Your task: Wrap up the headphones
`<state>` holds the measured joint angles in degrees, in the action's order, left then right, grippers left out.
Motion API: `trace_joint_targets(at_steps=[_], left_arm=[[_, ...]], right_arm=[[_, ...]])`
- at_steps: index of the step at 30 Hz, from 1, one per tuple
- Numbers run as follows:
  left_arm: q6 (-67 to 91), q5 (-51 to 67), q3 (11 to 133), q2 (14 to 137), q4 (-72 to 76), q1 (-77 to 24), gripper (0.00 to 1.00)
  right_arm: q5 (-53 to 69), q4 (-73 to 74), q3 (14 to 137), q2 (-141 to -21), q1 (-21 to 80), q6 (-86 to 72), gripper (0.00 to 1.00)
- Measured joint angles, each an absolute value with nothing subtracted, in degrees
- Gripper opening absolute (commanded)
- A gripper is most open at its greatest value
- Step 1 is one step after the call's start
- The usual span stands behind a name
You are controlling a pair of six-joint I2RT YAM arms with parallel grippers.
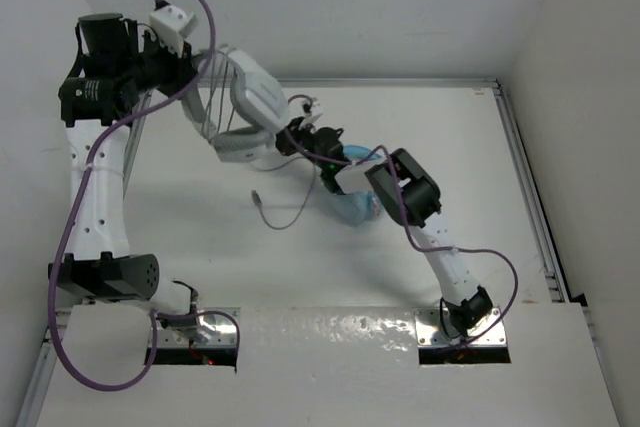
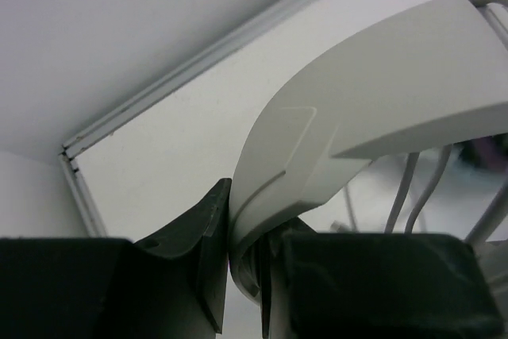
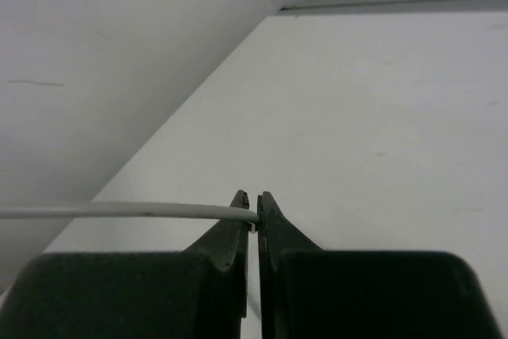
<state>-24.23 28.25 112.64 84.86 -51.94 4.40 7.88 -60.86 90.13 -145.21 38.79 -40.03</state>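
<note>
Above the far left of the table [image 1: 450, 147], the headphones [image 1: 255, 97] hang lifted, with the left gripper [image 2: 230, 228] clamped on their headband [image 2: 381, 93]. Their thin cable [image 3: 119, 210] runs into the right gripper [image 3: 254, 206], jaws pinched together on it. The plug end [image 1: 258, 195] trails on the table, near a light blue object [image 1: 355, 209]. To wind well, I judge: hold that pinch firm, keep the line lightly taut and lay even turns round the band — no slack loops. No brand or writing is readable.

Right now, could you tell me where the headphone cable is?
In the right wrist view, the cable is pinched in the shut right gripper, just beside the headphones.
</note>
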Motion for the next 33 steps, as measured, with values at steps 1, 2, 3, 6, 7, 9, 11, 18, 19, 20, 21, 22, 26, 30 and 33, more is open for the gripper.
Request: trace_joint_targets(at_steps=[1, 2, 3, 6, 7, 9, 11, 18, 19, 20, 21, 22, 26, 30, 33], left_arm=[[-28.08, 28.56, 111.31, 83.96, -53.69, 4.34, 0.00], [-31.79, 28.67, 109.91, 83.37, -55.22, 4.10, 0.00], [-36.40, 28.32, 107.83, 82.74, -57.19, 3.88, 0.00], [-45.23, 25.45, 100.33, 82.15, -60.58, 2.24, 0.00], [-48.71, 22.90, 97.43, 82.24, -61.21, 1.65, 0.00], [-52.82, 19.33, 90.48, 82.56, -60.31, -0.03, 0.00], [-55.75, 15.84, 85.34, 82.56, -59.42, -1.21, 0.00], [-59.55, -0.19, 74.28, 81.41, -50.74, -6.50, 0.00], [-59.09, -3.09, 72.82, 81.36, -48.66, -7.64, 0.00], [-58.39, -6.11, 71.42, 81.52, -46.59, -8.75, 0.00], [-57.52, -8.71, 70.46, 81.89, -44.88, -9.76, 0.00], [-56.07, -11.49, 70.00, 82.70, -43.55, -10.61, 0.00], [-50.96, -20.73, 70.15, 86.89, -36.84, -10.59, 0.00], [-48.95, -26.55, 70.15, 87.88, -30.48, -10.76, 0.00], [-48.97, -30.35, 70.17, 87.88, -25.63, -10.94, 0.00]], right_arm=[[9.56, -61.91, 87.31, -143.20, 36.73, -40.03, 0.00], [11.27, -62.57, 84.18, -140.73, 34.59, -39.88, 0.00], [13.04, -62.52, 81.62, -138.06, 32.77, -39.22, 0.00], [16.32, -61.30, 77.47, -130.37, 29.04, -37.19, 0.00], [17.69, -60.34, 76.66, -127.52, 28.53, -36.49, 0.00], [20.67, -58.57, 76.14, -122.76, 28.93, -35.42, 0.00], [23.99, -55.99, 76.42, -119.22, 30.48, -34.54, 0.00], [32.75, -36.75, 83.44, -117.30, 33.85, -30.72, 0.00], [33.36, -33.74, 84.36, -117.30, 33.89, -29.69, 0.00], [33.95, -30.00, 85.56, -117.30, 34.00, -28.21, 0.00], [34.44, -26.65, 86.52, -117.30, 34.15, -26.94, 0.00], [34.72, -23.31, 87.64, -117.27, 34.30, -25.61, 0.00], [34.68, -12.08, 89.41, -116.46, 34.81, -20.10, 0.00], [34.09, 1.76, 94.43, -116.40, 34.81, -12.69, 0.00], [34.09, 9.80, 99.68, -116.33, 34.83, -7.79, 0.00]])
